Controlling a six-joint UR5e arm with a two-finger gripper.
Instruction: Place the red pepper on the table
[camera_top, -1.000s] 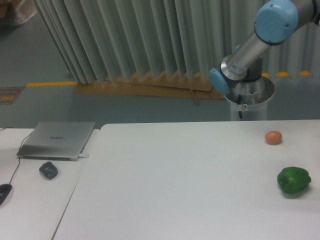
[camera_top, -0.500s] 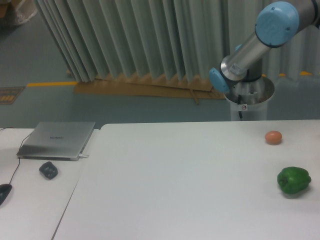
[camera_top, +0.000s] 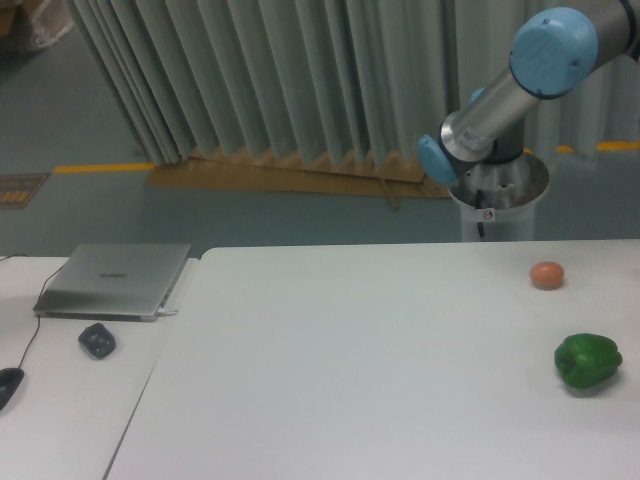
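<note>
Only the arm (camera_top: 520, 75) is seen above the table (camera_top: 350, 360); the gripper lies out of frame, so its jaw state cannot be told.

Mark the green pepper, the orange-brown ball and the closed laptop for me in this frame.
green pepper (camera_top: 588, 362), fixed camera, middle of its body.
orange-brown ball (camera_top: 547, 275), fixed camera, its centre.
laptop (camera_top: 115, 279), fixed camera, middle of its closed lid.
</note>
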